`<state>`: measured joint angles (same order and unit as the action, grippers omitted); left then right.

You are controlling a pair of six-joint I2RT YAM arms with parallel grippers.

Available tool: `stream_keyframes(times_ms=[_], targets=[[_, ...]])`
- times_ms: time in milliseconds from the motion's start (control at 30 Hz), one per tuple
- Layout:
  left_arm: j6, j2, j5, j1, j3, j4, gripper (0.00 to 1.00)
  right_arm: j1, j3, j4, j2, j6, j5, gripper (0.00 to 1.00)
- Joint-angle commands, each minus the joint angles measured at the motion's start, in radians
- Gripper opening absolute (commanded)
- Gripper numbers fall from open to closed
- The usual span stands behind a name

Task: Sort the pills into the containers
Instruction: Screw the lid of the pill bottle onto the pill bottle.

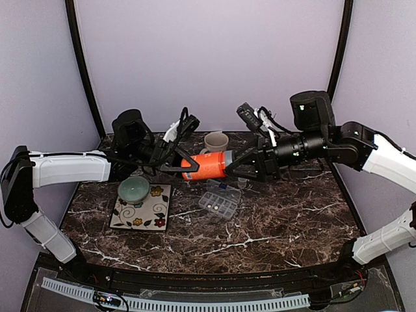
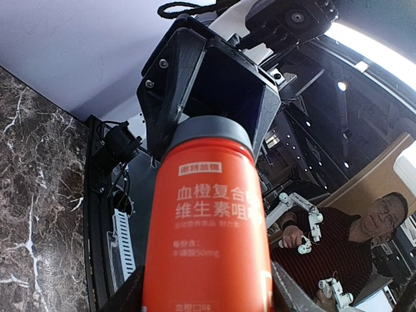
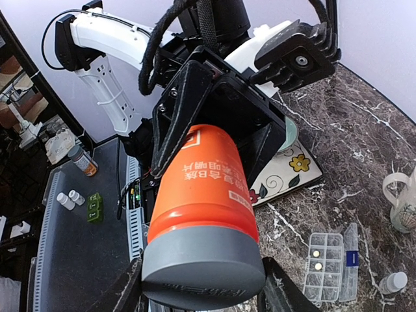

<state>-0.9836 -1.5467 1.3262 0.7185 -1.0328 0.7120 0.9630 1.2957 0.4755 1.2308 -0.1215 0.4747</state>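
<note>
Orange bottle (image 1: pixel 208 166) held level, cap (image 3: pixel 201 266) pointing right, left fingers (image 1: pixel 172 167) clamped on base, right fingers (image 1: pixel 246 166) flanking cap, grip unclear

The orange bottle (image 2: pixel 208 221) reads "血橙复合", "维生素咀" and "50mg".

Robot-lab test booth: lilac backdrop panels (image 1: pixel 208 58), marble-look table (image 1: pixel 273 221), seated operator (image 2: pixel 370 227) working small control arms (image 2: pixel 300 205).
</note>
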Motion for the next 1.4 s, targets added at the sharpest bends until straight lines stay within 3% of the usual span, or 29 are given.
stream_keyframes(times_ms=[0, 167, 333, 500, 1033, 1367], targets=[[-0.003, 0.007, 0.005, -0.004, -0.01, 0.051, 0.0, 0.02, 0.035, -0.034, 0.011, 0.004, 0.027, 0.37], [0.022, 0.012, -0.004, -0.002, -0.015, 0.02, 0.0, 0.027, 0.06, -0.02, 0.026, 0.0, 0.024, 0.25], [0.233, 0.039, -0.044, 0.006, -0.069, -0.251, 0.0, 0.034, 0.094, 0.014, 0.054, -0.004, 0.015, 0.22], [0.375, 0.056, -0.095, 0.018, -0.115, -0.402, 0.0, 0.033, 0.126, 0.041, 0.085, -0.03, 0.001, 0.19], [0.483, 0.119, -0.171, 0.034, -0.119, -0.429, 0.0, 0.0, 0.108, -0.076, 0.127, -0.292, 0.126, 0.15], [0.673, 0.181, -0.375, 0.075, -0.15, -0.548, 0.0, -0.032, 0.084, -0.153, 0.173, -0.556, 0.167, 0.13]])
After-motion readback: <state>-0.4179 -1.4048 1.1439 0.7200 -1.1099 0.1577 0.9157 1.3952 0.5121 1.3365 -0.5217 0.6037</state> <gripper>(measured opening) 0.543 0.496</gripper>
